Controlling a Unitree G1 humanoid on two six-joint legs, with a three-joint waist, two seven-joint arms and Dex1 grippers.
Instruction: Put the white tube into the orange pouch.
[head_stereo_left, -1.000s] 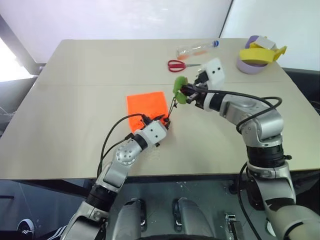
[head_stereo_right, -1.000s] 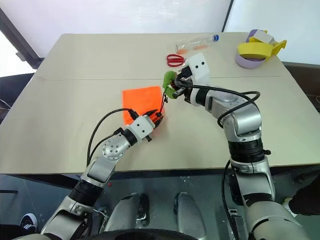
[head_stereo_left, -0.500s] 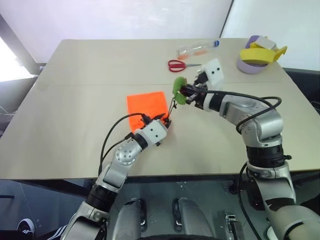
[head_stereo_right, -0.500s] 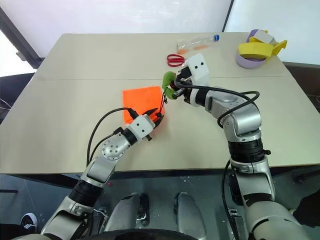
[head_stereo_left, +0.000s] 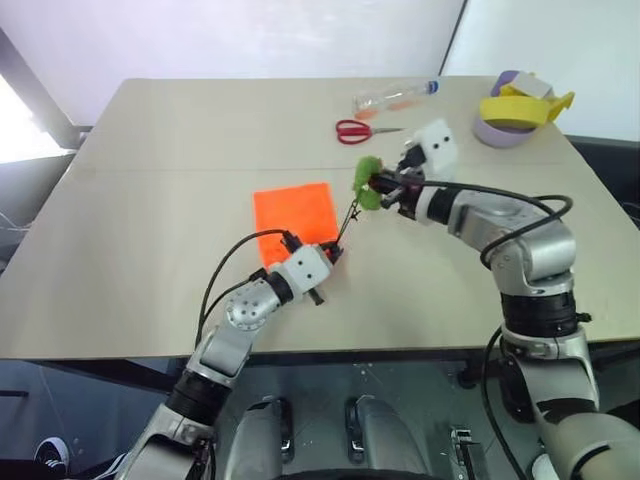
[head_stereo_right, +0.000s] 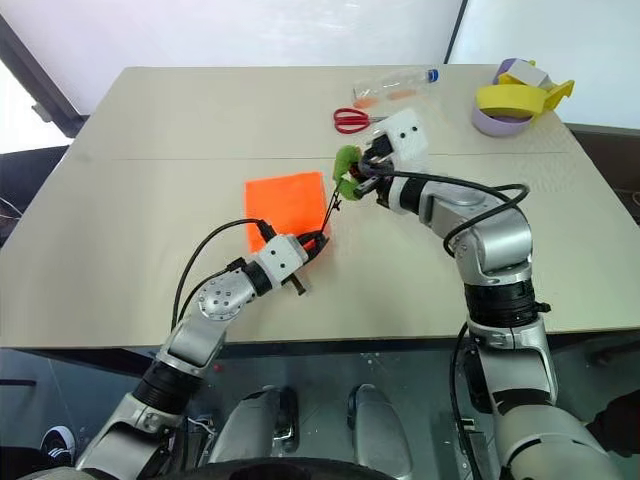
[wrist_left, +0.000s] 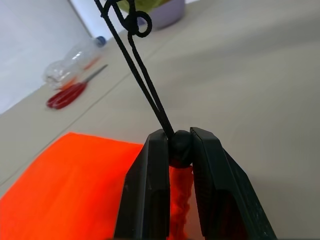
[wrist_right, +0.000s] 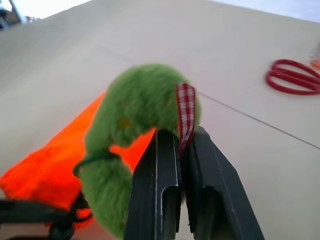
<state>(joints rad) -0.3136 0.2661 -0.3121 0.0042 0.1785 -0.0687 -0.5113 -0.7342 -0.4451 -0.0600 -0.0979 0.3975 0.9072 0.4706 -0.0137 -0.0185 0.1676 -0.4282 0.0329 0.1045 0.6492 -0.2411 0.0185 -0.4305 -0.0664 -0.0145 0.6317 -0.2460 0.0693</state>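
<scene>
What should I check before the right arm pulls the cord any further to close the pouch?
1. Left gripper clamped on the black cord stopper at the neck of the orange pouch: ok.
2. Right gripper shut on the green fuzzy disc: ok, gripped by its checked ribbon tab.
3. Black cord taut and unsnagged between the two grippers: ok.
4. White tube inside the pouch: cannot tell.
5. Red-handled scissors and clear bottle away from the pull path: ok, both lie farther back on the table.
</scene>
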